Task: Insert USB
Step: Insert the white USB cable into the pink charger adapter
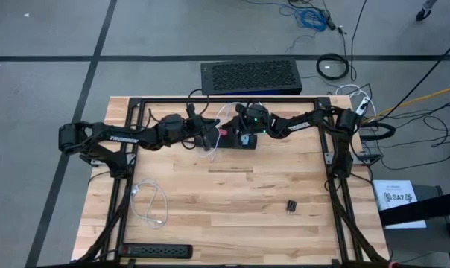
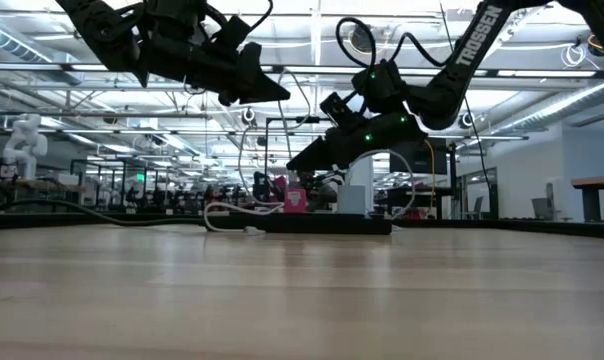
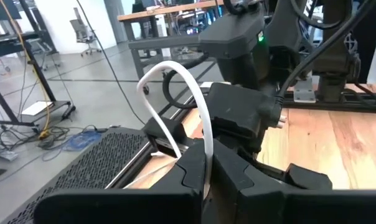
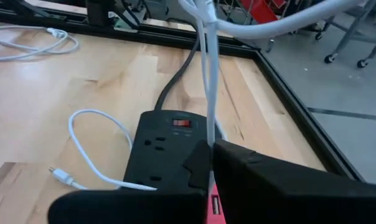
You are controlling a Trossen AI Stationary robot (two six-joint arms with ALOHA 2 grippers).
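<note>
Near the worktop's point(image 1: 232, 201) front edge lie a spare power strip point(image 1: 156, 251) and a loose white cable point(image 1: 150, 202), untouched. Farther back, at the far middle, both arms meet over a black power strip point(image 4: 166, 146). The left claw point(image 3: 208, 171) is pinched shut on a white USB cable point(image 3: 194, 112); the right claw point(image 4: 210, 163) clamps the same cable lower down, near a pink charger point(image 2: 295, 200). Judging by this, the plug is not yet seated; alignment and pushing in remain.

The left gripper point(image 3: 208, 177) hides only part of the white cable point(image 3: 194, 106). In the right wrist view the power strip point(image 4: 166, 149) is partly covered — the pink plug point(image 4: 213, 202) barely shows. Small black object point(image 1: 293, 205) — too small to identify.
</note>
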